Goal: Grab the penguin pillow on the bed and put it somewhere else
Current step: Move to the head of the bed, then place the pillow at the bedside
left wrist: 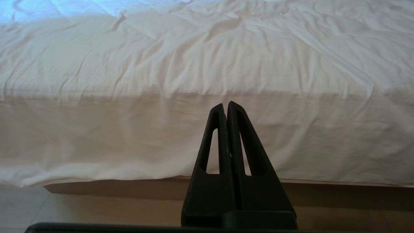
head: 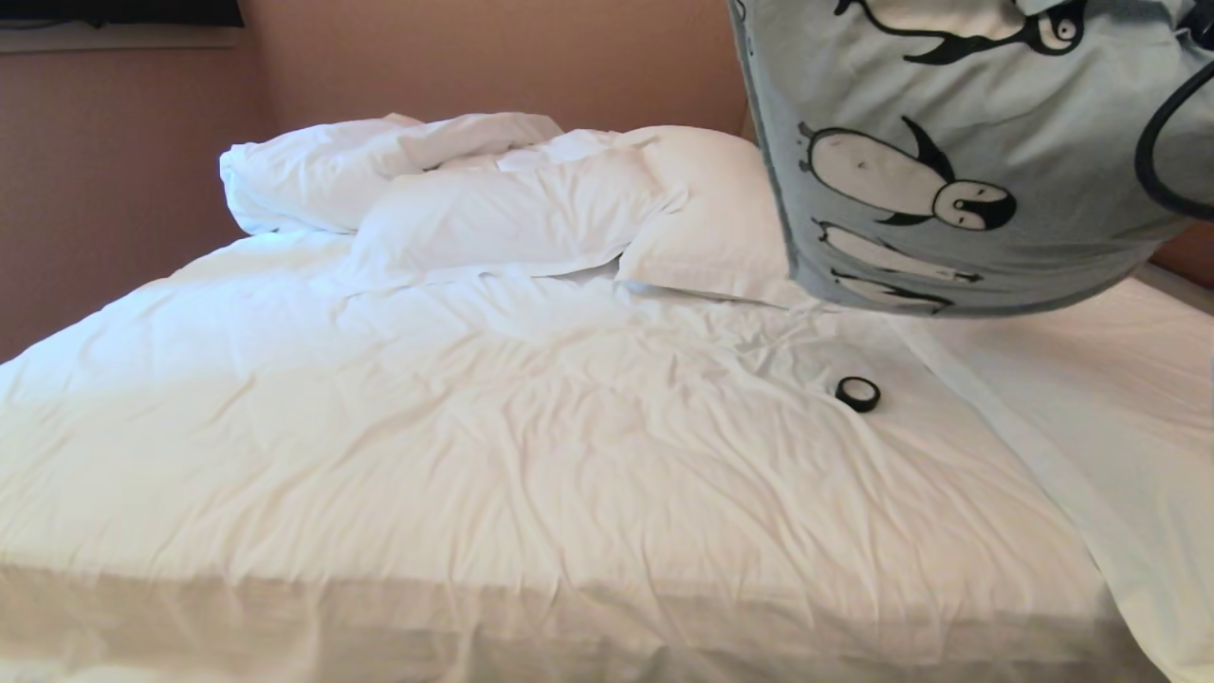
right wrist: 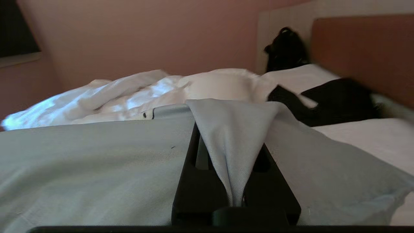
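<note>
The penguin pillow (head: 948,152), pale blue-grey with black-and-white penguins, hangs in the air at the upper right of the head view, above the bed (head: 531,446). My right gripper (right wrist: 231,129) is shut on a fold of the pillow's fabric (right wrist: 233,142), which bunches between its black fingers and hides their tips. The rest of the pillow (right wrist: 81,168) drapes wide in front of that wrist camera. My left gripper (left wrist: 226,105) is shut with nothing in it, low beside the bed's side (left wrist: 129,136), above the floor.
A small black ring (head: 857,394) lies on the white sheet below the pillow. Rumpled white duvet (head: 398,171) and white pillows (head: 711,218) are piled at the head end. A brown headboard (right wrist: 362,51) and dark objects (right wrist: 336,100) sit beyond.
</note>
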Controlling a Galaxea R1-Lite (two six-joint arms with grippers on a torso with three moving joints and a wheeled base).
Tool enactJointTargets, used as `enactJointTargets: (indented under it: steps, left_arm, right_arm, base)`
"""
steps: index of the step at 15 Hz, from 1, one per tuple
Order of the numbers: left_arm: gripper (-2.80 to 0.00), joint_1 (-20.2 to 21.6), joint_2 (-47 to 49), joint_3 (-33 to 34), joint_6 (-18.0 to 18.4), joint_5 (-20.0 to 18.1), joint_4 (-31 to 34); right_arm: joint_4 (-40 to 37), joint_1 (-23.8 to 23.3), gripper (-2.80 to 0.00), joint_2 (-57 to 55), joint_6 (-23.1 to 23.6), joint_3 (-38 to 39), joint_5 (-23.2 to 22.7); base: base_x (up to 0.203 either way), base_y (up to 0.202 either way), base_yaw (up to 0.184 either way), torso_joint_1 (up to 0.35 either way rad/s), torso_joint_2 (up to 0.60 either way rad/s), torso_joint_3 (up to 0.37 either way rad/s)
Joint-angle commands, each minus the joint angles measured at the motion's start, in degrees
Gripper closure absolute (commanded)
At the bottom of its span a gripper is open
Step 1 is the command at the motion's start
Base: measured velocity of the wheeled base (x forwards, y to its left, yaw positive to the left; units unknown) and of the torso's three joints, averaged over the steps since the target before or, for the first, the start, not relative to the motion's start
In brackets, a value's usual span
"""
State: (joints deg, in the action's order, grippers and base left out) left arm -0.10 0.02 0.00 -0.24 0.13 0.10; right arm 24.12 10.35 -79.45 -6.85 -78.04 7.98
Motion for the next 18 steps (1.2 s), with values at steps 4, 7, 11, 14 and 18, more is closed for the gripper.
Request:
enactJointTargets:
  steps: [4,7,11,14,18]
  left_arm:
    - [0.00,0.01,-0.02,0.09,-0.03,0.04,0.07]
    - [0.00,0.01,-0.02,0.09,-0.03,0.04,0.04]
    - [0.00,0.01,-0.02,0.09,-0.03,0.04,-0.01]
    - [0.00,0.01,-0.02,0.09,-0.03,0.04,0.06]
    - [0.00,0.01,-0.02,0.09,-0.03,0.04,-0.01]
  right_arm:
    - [-1.18,-7.01,0.00,-10.02,7.69,-14.90,-0.16]
    - [-1.66,-12.59,0.00,-20.12,9.11,-25.43,-0.18]
    - [-2.14,-19.36,0.00,-30.36,9.62,-32.81,0.31]
    - [-1.90,-22.78,0.00,-32.90,9.52,-32.79,0.05]
    - [-1.62,-25.58,0.00,-34.49,9.13,-32.79,-0.43]
  base:
    - [0.000,0.000,0.000,0.000,0.00,0.000]
    - [0.000,0.000,0.000,0.000,0.00,0.000]
    - [0.000,0.000,0.000,0.000,0.00,0.000]
    - [0.000,0.000,0.000,0.000,0.00,0.000]
    - [0.000,0.000,0.000,0.000,0.00,0.000]
